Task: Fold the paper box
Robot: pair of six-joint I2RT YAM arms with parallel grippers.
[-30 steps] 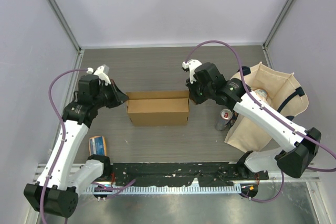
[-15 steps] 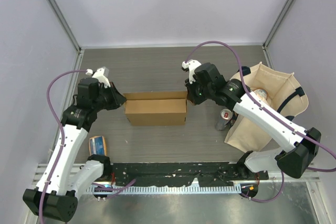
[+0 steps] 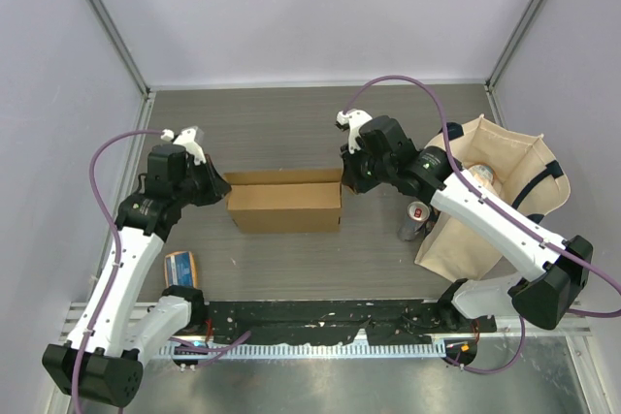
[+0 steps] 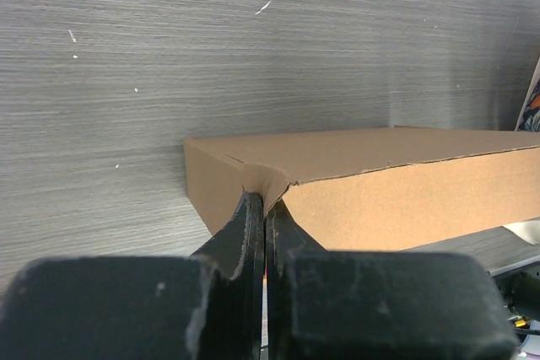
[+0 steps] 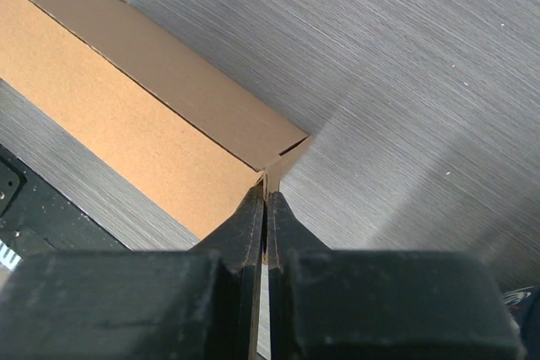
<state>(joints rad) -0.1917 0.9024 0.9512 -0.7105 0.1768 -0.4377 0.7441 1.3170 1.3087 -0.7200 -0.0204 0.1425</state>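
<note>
Grey wood-grain table (image 3: 291, 123) between pale walls carries the paper box (image 3: 283, 203), its flap still up and both ends held by the grippers. Compared with a second ago, the box sits slightly further left, and both arms have shifted left with it. The left arm reaches in from the box's left end, elbow bent outward, and the left gripper (image 3: 219, 184) has its jaws pressed together on a cardboard corner there. The right arm stretches across from the box's right, and the right gripper (image 3: 347, 179) pinches the far right corner. A tote bag (image 3: 485, 210) lies well right of the box.
</note>
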